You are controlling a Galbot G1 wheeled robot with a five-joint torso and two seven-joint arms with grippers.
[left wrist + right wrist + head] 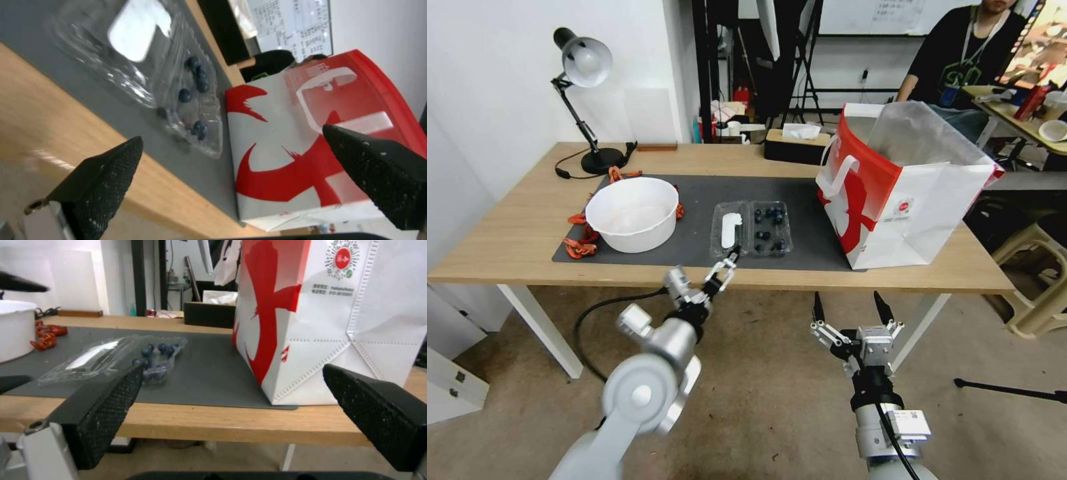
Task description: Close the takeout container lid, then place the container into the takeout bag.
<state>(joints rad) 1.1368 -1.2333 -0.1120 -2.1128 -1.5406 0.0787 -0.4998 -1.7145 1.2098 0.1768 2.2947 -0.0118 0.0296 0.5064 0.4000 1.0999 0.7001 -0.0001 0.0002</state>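
Observation:
The takeout container lies open and flat on the grey mat. Dark blueberries fill its right half, and the lid, with its white label facing up, lies spread out to the left. My left gripper is open, hovering at the mat's front edge just before the lid; from its wrist the container lies ahead of the spread fingertips. The red-and-white takeout bag stands upright to the right with its clear liner sticking out. My right gripper is open, low in front of the table edge, facing the bag.
A large white bowl with orange items around it sits on the mat's left end. A black desk lamp stands at the back left and a tissue box behind the mat. A beige stool stands right of the table.

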